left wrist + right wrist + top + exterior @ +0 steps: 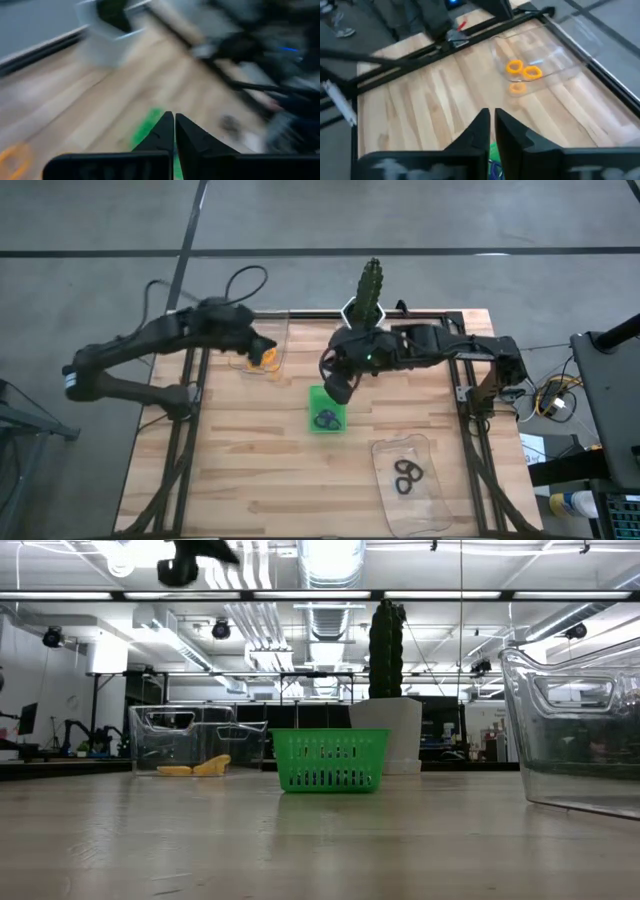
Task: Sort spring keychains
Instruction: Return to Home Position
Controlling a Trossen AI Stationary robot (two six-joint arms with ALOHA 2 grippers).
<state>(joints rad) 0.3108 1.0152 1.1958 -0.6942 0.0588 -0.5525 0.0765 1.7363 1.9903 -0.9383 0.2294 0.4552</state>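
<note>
Two pairs of fingers, both pinched together and holding nothing on my wrist feeds. The left gripper [174, 120] hangs over the far clear tray [560, 55], and the right gripper [492, 114] hangs over the green tray [315, 425] at its far edge. Out from there the sort reads clean: orange keychains [532, 73] lie in that far tray, dark keychains [327, 418] in the green one, and black keychains [406, 476] in the near clear tray [430, 500].
</note>
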